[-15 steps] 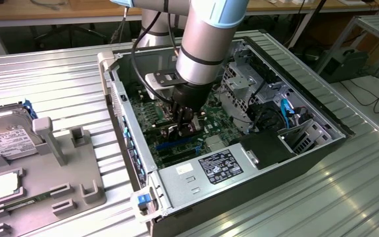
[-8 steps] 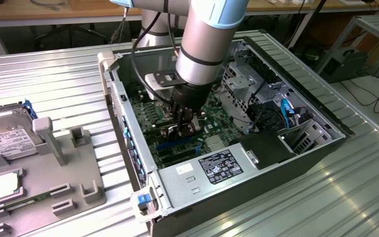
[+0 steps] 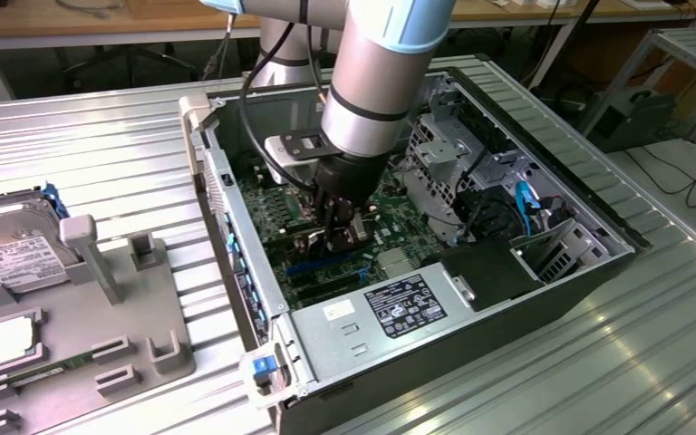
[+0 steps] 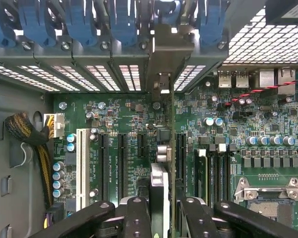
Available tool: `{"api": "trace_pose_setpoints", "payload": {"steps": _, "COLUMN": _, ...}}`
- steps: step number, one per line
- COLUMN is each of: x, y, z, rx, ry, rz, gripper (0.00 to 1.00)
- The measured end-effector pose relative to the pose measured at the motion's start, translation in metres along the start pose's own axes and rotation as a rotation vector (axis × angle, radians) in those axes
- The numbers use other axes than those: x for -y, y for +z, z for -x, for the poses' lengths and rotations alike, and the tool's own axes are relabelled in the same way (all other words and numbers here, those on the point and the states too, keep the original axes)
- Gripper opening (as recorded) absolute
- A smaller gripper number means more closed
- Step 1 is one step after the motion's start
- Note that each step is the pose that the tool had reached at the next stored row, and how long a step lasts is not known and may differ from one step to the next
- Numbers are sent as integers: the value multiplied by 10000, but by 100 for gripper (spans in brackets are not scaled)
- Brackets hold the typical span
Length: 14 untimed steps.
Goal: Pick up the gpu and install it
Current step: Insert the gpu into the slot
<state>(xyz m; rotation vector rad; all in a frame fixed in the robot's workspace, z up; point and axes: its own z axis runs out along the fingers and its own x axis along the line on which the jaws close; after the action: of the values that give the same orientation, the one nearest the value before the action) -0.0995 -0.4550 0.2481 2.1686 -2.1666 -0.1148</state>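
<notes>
My gripper (image 3: 338, 227) reaches down into the open computer case (image 3: 481, 299), just above the green motherboard (image 3: 269, 213). It is shut on the gpu (image 3: 348, 243), a thin dark card held on edge. In the wrist view the gpu (image 4: 160, 188) shows edge-on between the two black fingers (image 4: 136, 215) of the gripper (image 4: 164, 208). Its silver bracket (image 4: 164, 59) stands against the case's rear slot wall. The card runs along the motherboard beside a black expansion slot (image 4: 180, 153). Whether its lower edge sits in a slot is hidden.
Blue latches (image 4: 121, 20) line the rear slot wall. Further black slots (image 4: 122, 163), a white slot (image 4: 81, 163) and a braided cable bundle (image 4: 27, 134) lie to one side, the CPU socket (image 4: 270, 198) to the other. Outside the case, a hard drive (image 3: 10, 245) rests on a grey fixture (image 3: 119, 335).
</notes>
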Motion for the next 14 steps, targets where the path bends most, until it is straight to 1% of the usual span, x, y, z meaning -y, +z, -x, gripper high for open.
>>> {"api": "trace_pose_setpoints", "payload": {"steps": 7, "x": 4, "y": 53, "z": 7, "rx": -1, "ry": -13, "rz": 0, "gripper": 29}}
{"api": "trace_pose_setpoints", "payload": {"steps": 8, "x": 9, "y": 129, "z": 7, "rx": 6, "ry": -14, "rz": 1, "gripper": 29}}
{"api": "trace_pose_setpoints", "payload": {"steps": 14, "x": 9, "y": 130, "z": 7, "rx": 7, "ry": -14, "rz": 0, "gripper": 29}}
